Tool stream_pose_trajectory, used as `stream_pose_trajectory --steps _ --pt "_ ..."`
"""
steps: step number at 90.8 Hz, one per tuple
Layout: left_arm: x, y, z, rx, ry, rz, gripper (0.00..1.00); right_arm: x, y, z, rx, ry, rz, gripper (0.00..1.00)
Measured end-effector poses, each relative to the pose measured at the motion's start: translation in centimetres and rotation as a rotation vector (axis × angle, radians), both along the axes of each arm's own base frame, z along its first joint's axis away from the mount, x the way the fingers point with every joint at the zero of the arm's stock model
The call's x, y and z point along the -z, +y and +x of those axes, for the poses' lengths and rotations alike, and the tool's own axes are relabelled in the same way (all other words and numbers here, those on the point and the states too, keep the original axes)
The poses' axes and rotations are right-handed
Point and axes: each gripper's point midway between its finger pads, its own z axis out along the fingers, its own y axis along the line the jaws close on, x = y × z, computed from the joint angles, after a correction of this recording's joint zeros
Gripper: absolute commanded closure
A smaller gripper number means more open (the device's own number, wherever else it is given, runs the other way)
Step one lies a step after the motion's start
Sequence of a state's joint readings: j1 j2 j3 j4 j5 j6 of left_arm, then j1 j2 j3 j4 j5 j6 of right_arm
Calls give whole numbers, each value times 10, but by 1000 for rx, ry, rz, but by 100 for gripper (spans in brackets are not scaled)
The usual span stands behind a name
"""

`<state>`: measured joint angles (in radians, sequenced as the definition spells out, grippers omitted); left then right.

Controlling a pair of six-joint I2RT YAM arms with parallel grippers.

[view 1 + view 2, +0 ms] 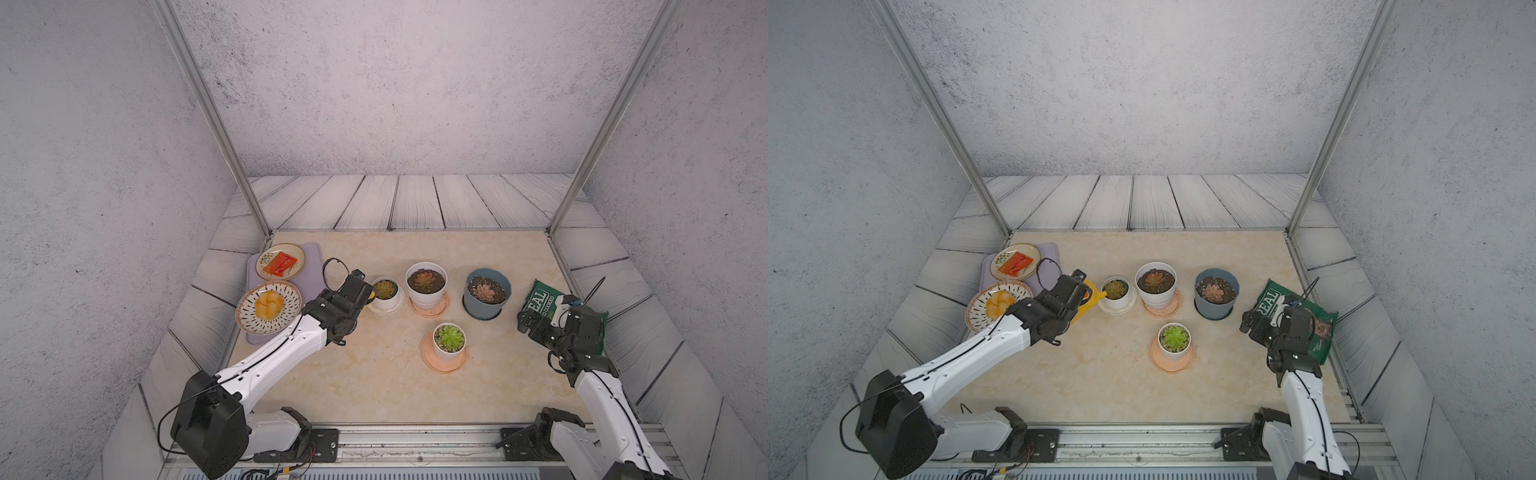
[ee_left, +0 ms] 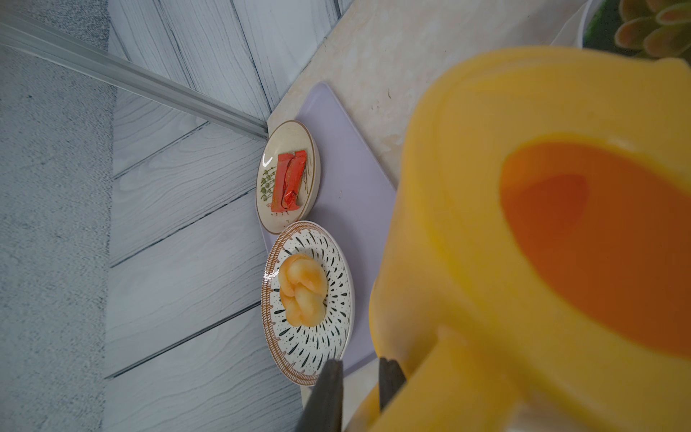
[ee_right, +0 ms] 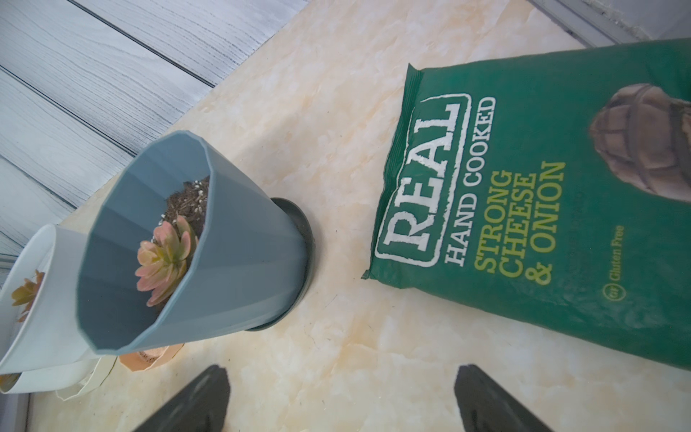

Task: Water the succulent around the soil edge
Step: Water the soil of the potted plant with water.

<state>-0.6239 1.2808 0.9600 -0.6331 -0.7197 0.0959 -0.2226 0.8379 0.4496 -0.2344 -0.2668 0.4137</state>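
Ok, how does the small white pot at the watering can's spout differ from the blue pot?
The small white pot is low and narrow; the blue pot is taller and wider. Its succulent is greenish-brown; the blue pot's is pink. The watering can has its spout at the white pot's rim; the blue pot stands apart from it. Both stand upright on saucers.
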Motion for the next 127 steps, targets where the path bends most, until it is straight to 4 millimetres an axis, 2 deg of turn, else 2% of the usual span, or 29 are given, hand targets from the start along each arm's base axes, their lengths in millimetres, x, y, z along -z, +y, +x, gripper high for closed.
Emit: stream_pose_trajectory --steps 44,60,90,127 --pt "-12 -4 -14 51 -32 -27 100 0 1 0 -4 0 0 1" --pt "-11 -7 -14 71 -29 -31 100 0 1 0 -4 0 0 1" --pt "0 -20 -7 99 11 -25 100 0 1 0 -4 0 0 1" --pt "-8 -36 8 109 -1 -35 100 0 0 0 1 1 -5 1"
